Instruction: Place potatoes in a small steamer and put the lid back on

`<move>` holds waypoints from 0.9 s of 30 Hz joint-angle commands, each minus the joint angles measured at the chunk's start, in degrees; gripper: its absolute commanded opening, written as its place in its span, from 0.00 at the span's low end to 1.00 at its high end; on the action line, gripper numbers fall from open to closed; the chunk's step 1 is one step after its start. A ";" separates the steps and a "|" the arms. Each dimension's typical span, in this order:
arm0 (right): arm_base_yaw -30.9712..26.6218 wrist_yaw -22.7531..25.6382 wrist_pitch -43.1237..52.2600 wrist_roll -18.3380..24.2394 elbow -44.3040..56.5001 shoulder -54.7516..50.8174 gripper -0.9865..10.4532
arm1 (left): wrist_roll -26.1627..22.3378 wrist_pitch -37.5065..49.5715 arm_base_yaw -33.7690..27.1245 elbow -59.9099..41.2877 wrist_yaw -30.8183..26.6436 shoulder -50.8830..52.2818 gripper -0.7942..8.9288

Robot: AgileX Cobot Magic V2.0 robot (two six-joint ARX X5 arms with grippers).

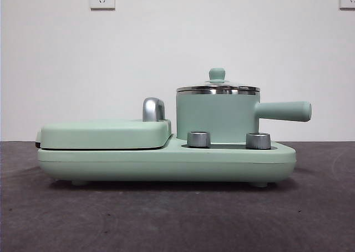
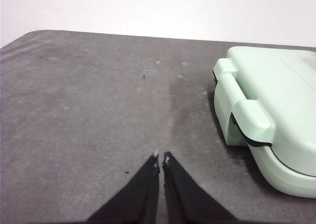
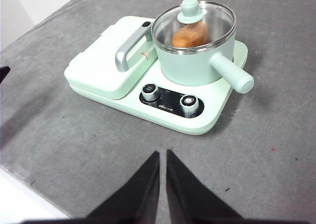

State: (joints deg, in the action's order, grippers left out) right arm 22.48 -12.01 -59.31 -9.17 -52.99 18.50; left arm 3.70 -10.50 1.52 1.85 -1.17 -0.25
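We judged the task done: the potato lay inside the steamer, which stood at the right end of the cooker base, and the lid sat flat on its rim. Nothing seemed left. The left gripper and right gripper were both well clear, jaws pressed together, empty. From the front, the pot wall hid the potato; the lid's glass blurred it.

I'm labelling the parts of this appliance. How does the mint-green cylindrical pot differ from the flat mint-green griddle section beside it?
The mint-green cylindrical pot stands tall and round; the flat mint-green griddle section is low and squarish. The pot has a straight green side handle and a clear glass lid showing an orange-brown potato; the griddle has a chrome handle and an opaque green cover. Both sit on one base.
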 commanded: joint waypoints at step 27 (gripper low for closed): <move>-15.54 0.31 46.07 4.87 34.67 -12.31 0.10 | 0.22 -0.22 -0.04 -1.11 -0.11 0.02 0.10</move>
State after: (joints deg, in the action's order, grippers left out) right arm 7.60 -12.86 -18.44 -6.98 -21.69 7.03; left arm 3.88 -10.50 1.52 1.85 -1.19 -0.25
